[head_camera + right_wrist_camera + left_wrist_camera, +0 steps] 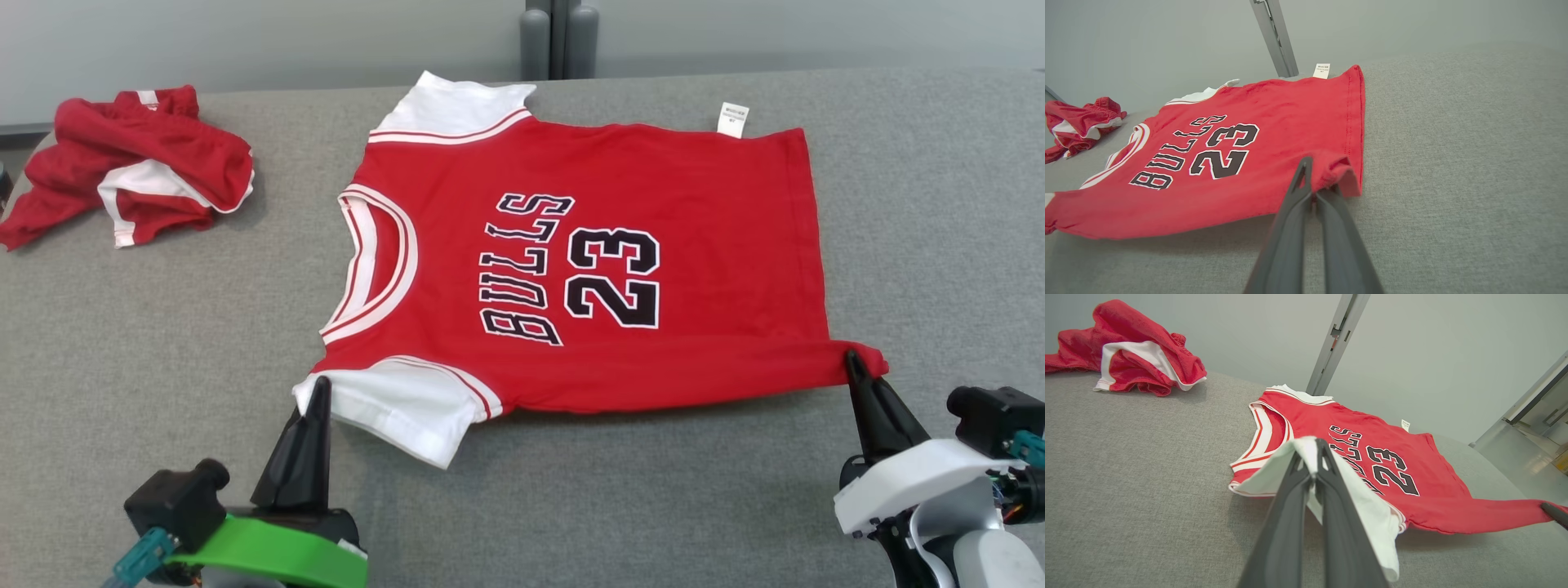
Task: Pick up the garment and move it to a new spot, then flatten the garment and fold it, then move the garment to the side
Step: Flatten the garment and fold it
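Note:
A red garment with white sleeves and "BULLS 23" in black lies spread on the grey table, collar to the left. My left gripper is shut on the near white sleeve, lifting its edge. My right gripper is shut on the near hem corner at the right, which is pulled up off the table. The near edge hangs slightly raised between the two grips. In the left wrist view my left gripper pinches white cloth; in the right wrist view my right gripper pinches red cloth.
A second red and white garment lies crumpled at the table's far left corner. A grey post stands behind the far edge. Bare grey table surface lies to the right of the jersey and along the front edge.

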Robot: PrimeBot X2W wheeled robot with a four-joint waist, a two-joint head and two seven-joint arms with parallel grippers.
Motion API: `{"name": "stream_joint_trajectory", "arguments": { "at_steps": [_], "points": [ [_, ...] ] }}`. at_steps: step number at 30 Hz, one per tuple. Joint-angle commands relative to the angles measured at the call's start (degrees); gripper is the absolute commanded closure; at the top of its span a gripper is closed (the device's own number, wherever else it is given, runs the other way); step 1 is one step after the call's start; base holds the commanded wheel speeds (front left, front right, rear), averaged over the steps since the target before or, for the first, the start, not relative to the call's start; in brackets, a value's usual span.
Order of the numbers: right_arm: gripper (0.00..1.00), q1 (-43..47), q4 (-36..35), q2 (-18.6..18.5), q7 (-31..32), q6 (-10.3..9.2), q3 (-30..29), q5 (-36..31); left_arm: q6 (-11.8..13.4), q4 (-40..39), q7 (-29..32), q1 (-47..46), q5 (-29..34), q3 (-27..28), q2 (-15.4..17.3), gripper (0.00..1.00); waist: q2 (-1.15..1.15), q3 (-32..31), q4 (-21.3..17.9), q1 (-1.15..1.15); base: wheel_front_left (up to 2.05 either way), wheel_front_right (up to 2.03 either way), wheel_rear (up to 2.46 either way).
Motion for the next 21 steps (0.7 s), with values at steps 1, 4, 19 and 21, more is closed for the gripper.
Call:
{"name": "stream_joint_trajectory", "arguments": {
  "at_steps": [1, 4, 19, 21],
  "points": [
    [1.0, -1.29, 1.29, -0.19, 0.15, -0.06, -0.26, 0.25, -0.35, 0.9, -0.34, -1.6, 0.11, -0.21, -0.15, 1.0, 0.0, 0.58, -0.2, 0.01, 0.0, 0.0, 0.0],
    [1.0, -3.2, 4.38, -0.17, 0.46, -0.06, 0.21, 0.28, -1.01, 3.54, -0.59, -4.21, 0.35, -0.72, -0.23, 1.0, 0.0, 1.28, -0.29, 0.01, 0.0, 0.0, 0.0],
    [1.0, -15.8, 17.57, -0.17, 0.14, -0.06, 1.4, 2.71, -3.46, 21.07, -1.26, -24.35, 1.9, -3.99, -1.32, 1.0, 0.0, 6.64, -2.0, 0.01, 0.0, 0.0, 0.0],
    [1.0, -17.58, 19.39, -0.19, -0.47, -0.06, 1.51, 2.86, -3.56, 23.84, -1.97, -27.0, 1.82, -3.99, -1.63, 1.0, 0.0, 7.47, -2.35, 0.01, 0.0, 0.0, 0.0]
  ]
}}
